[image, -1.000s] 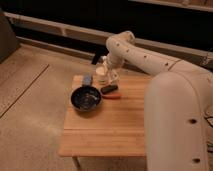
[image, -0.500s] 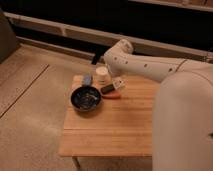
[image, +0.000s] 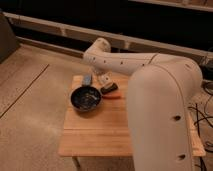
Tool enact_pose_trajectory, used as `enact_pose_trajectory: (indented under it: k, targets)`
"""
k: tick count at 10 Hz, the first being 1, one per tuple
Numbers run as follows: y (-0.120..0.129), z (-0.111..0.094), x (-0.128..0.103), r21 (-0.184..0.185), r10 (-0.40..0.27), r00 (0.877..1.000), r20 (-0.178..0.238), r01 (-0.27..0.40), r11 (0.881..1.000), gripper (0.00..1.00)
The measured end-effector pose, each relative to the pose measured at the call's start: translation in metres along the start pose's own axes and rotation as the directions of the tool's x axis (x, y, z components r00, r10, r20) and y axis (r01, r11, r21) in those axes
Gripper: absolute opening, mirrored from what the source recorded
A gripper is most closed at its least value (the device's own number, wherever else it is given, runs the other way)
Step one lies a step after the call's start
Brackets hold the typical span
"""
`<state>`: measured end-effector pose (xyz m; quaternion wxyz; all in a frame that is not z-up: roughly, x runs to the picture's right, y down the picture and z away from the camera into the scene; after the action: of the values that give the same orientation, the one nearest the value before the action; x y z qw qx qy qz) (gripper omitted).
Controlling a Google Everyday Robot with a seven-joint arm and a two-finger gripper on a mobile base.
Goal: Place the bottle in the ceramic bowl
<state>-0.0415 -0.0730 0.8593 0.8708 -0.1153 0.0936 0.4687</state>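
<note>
Gripper (image: 104,79) hangs just behind ceramic bowl (image: 85,98), perhaps over the table (image: 100,135).

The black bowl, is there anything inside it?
The bowl shows only pale speckles, no bottle yet. The gripper hangs just behind it, beside the black-and-orange thing; what it holds is hidden.

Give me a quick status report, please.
Gripper above table's far edge, behind ceramic bowl. Bottle not identifiable. Black-and-orange item right of bowl.
</note>
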Motion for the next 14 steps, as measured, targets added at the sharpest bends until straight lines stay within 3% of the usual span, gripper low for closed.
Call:
enact_pose_trajectory:
  k: [5,8,10,14]
  targets:
    - [0.069,-0.004,0.006,-0.031,-0.118,0.993,0.009,0.118,0.993,0.00]
    - [0.100,-0.004,0.028,-0.035,-0.188,0.982,0.008,0.188,0.981,0.00]
    - [0.103,0.007,0.034,-0.030,-0.190,0.982,-0.006,0.190,0.981,0.00]
    - [0.066,0.031,0.013,-0.004,-0.141,0.990,-0.025,0.141,0.990,0.00]
